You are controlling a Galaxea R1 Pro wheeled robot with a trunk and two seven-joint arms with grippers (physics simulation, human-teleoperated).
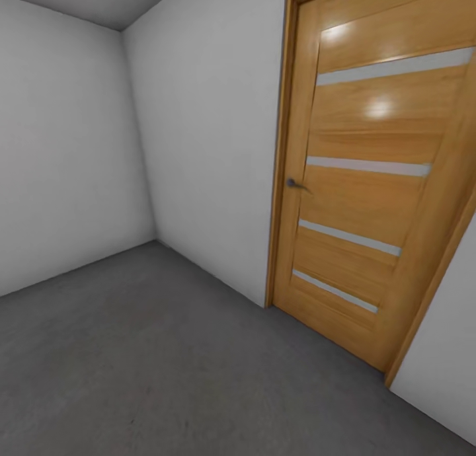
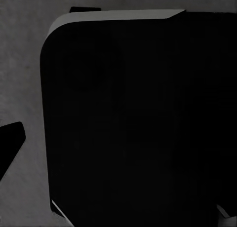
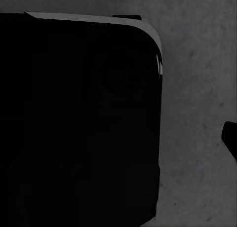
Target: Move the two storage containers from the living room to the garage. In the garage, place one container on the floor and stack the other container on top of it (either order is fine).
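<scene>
Bare garage corner: white walls (image 1: 198,132), rough mottled dark-grey concrete floor (image 1: 145,370), tan wooden door (image 1: 370,178) with pale horizontal strips and a dark lever handle (image 1: 294,184), shut. Both wrist views look down past a big black rounded body (image 2: 138,123) onto concrete; pincer state on either arm — cannot tell, and where the orange-red storage containers are cannot be told either. Judged in transit; best to swing the base slowly away from the door and keep open floor for the stack.
</scene>
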